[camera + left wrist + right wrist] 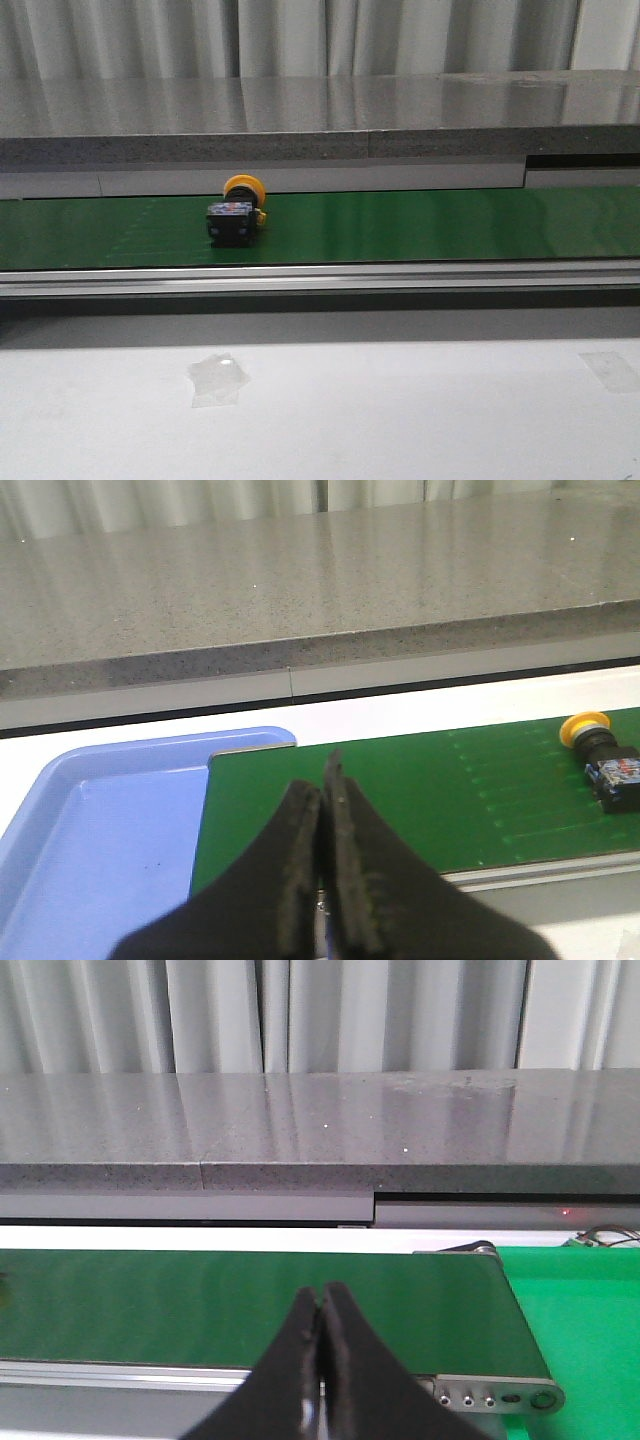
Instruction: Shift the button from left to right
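Green belt (400, 228) runs below the grey counter (300, 110); the button (235, 212) lies left of centre; left hand (322, 810) and right hand (322, 1320) are closed, empty; the chosen hand should open wide before descending.

blue tray (90, 840) runs off the left wrist view's edge. button (235, 212) markings too blurry to read up front, and both arms are out of the front view.
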{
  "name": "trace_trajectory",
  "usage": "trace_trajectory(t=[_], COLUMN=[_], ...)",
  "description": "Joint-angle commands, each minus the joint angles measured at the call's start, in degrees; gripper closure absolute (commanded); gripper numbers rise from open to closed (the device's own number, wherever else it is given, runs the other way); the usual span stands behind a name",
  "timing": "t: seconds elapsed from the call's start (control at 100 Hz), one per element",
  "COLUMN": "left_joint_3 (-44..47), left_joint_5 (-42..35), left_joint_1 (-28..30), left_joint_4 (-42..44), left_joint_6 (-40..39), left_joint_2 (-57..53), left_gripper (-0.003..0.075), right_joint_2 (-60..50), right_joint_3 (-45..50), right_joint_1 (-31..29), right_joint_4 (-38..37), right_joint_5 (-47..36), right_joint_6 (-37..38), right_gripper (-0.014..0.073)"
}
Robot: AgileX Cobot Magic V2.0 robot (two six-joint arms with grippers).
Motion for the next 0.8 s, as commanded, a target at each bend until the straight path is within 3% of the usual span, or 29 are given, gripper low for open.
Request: trace_trajectory(t=[0.0,0.51,0.79], left_joint_3=[-1.48,-1.48,-1.48], left_joint_5=[-4.87,-4.87,-4.87], left_joint_1=[-0.22,-0.22,-0.22], left_joint_4=[-0.82,-0.82,-0.82], left_joint_6=[-0.17,-0.17,-0.17], left_joint_2=[0.22,0.22,0.22], left_gripper=[0.074,0.074,0.074], right_joint_2=[4.49,35.46,44.22], right_joint_3=[-6.2,-29.25,-32.84], right_joint_1=[-0.37,-0.37,-0.37], right_joint_4=[0.42,0.93,2.09], right_joint_5=[2.37,23.27,25.78], right_joint_6=[-0.23,-0.23,-0.23], right_gripper=[0.0662,0.0662,0.0662])
